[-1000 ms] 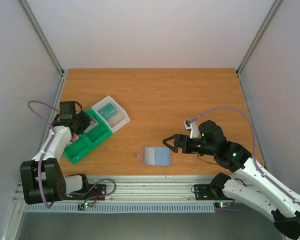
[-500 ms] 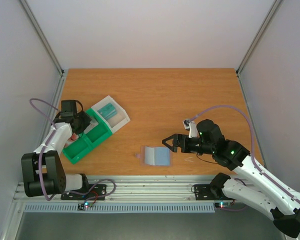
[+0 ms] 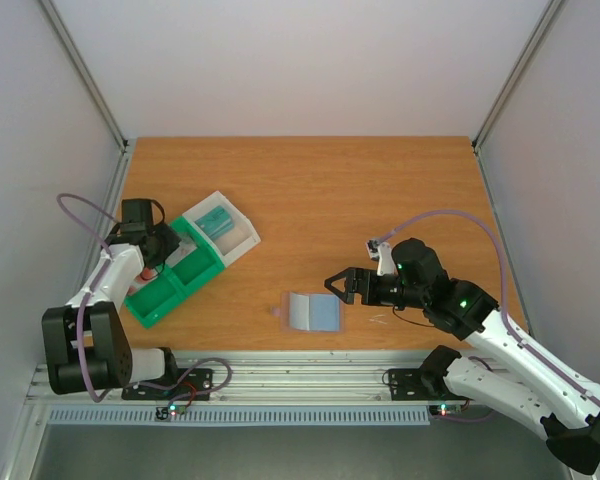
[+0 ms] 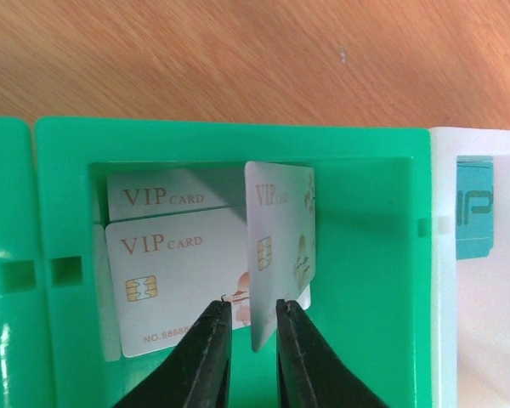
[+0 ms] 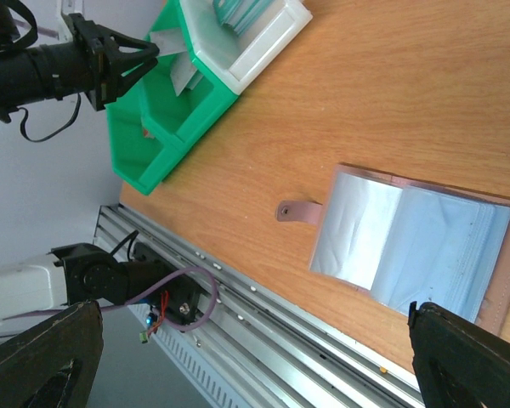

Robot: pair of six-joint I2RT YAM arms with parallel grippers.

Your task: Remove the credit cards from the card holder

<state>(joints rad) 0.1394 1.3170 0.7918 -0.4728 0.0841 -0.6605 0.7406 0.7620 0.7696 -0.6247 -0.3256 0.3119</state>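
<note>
Bright, even light, soft shadows; glare on card holder [image 5: 357, 229] plastic, pics sharp.

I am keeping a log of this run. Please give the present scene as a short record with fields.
holder: lies open on the table
left gripper: over the tray, jaws slightly apart around the lower edge of an upright card
tray: two more cards lie flat in the same compartment
right gripper: jaws wide open, holding nothing, beside the holder
</note>
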